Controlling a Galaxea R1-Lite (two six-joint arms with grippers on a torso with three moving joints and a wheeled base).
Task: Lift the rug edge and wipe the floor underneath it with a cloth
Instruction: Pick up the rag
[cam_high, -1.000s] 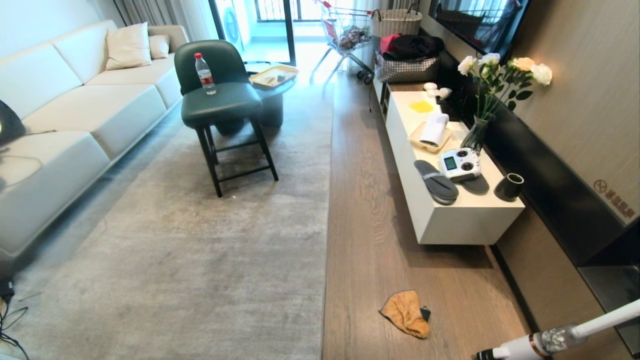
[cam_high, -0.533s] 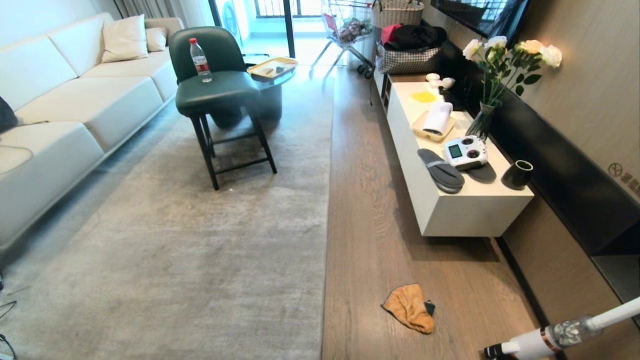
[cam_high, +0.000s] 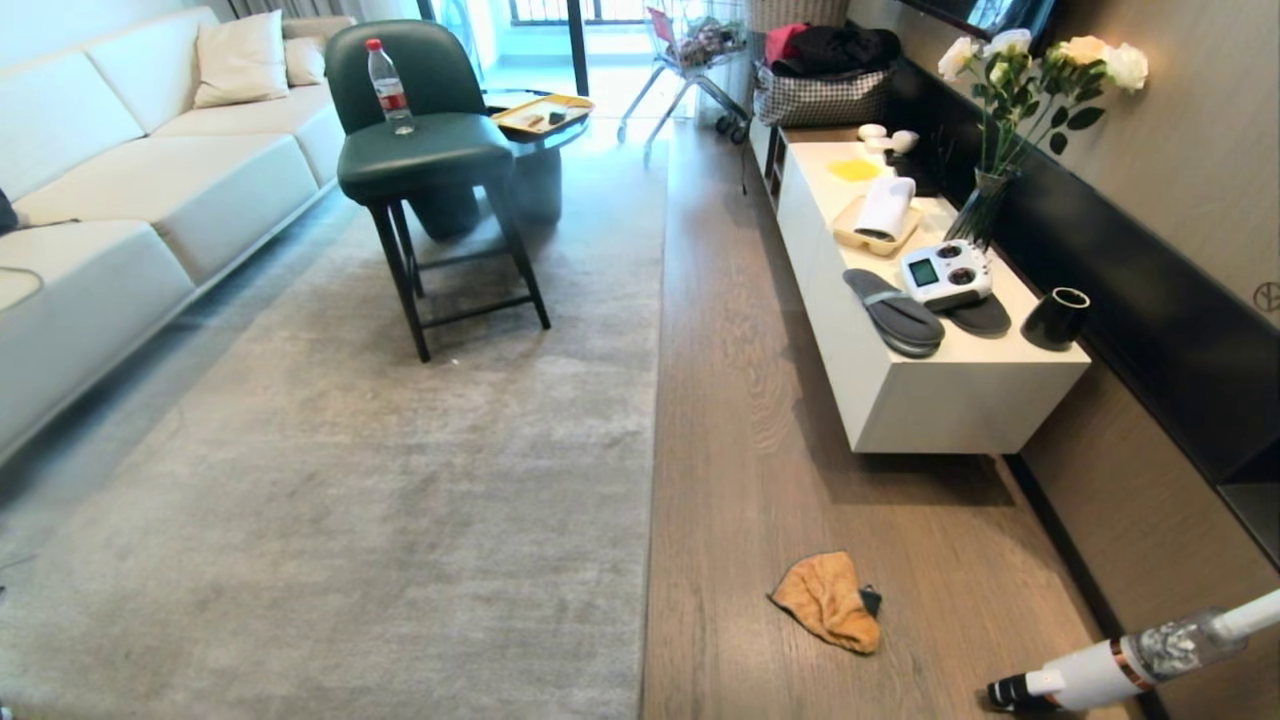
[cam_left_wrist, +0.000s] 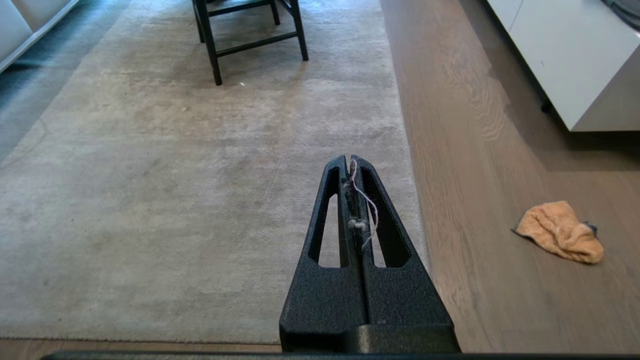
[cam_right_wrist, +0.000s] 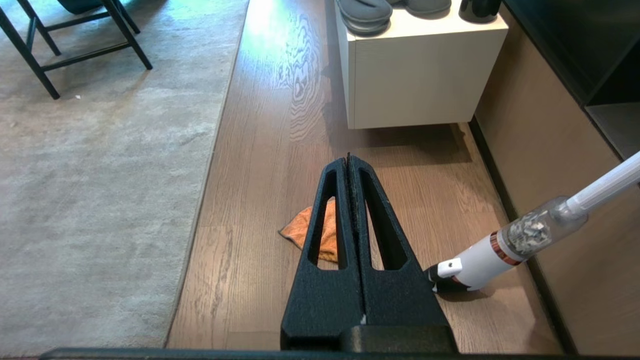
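Living room, brown wood floor running far down the middle-right, big grey rug on the left, sofa beyond it at far left, white cabinet on the right. Rug edge lies flat and straight along the floor strip, not lifted anywhere I can see. Cloth, the orange one, is crumpled on the bare floor near me, right of the rug edge and apart from it, a small dark thing against its right edge. A stick vacuum lies near right of the cloth.

My left gripper hangs above the rug near its edge, fingers pressed together, holding nothing, just some lint and thread stuck on it. My right gripper hangs above the floor over the cloth, also pressed together and empty.

Progress: I'd say nothing done. Left to do: pick up the cloth, lift the edge, wipe under it.
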